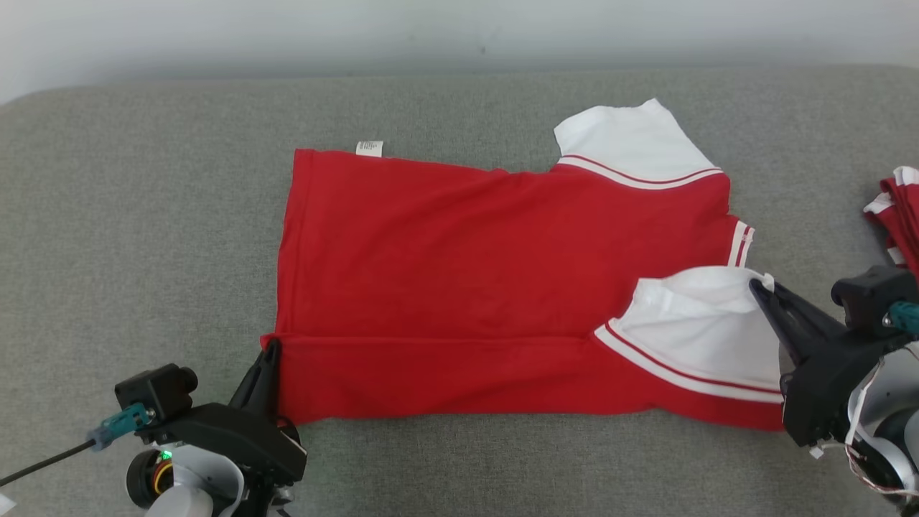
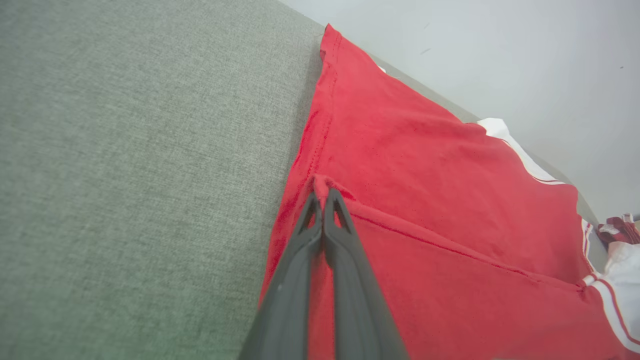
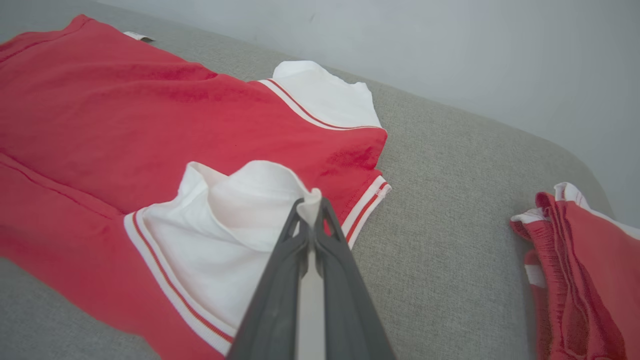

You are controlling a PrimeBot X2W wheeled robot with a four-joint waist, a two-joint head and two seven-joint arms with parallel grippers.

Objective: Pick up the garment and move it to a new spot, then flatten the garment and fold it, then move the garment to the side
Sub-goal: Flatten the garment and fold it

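The garment (image 1: pixel 467 258) is a red T-shirt with white sleeves, spread across the grey cushion, its near long edge folded over onto the body. My left gripper (image 1: pixel 271 350) is shut on the red hem corner of that folded strip (image 2: pixel 324 184) at the lower left. My right gripper (image 1: pixel 757 286) is shut on the edge of the near white sleeve (image 3: pixel 250 220), which bulges up in a loose fold. The far white sleeve (image 1: pixel 628 140) lies flat at the back right.
A second red and white garment (image 1: pixel 897 215) lies bunched at the cushion's right edge, also in the right wrist view (image 3: pixel 575 270). Bare grey cushion (image 1: pixel 143 215) stretches to the left and along the front. A pale wall (image 1: pixel 459 29) runs behind.
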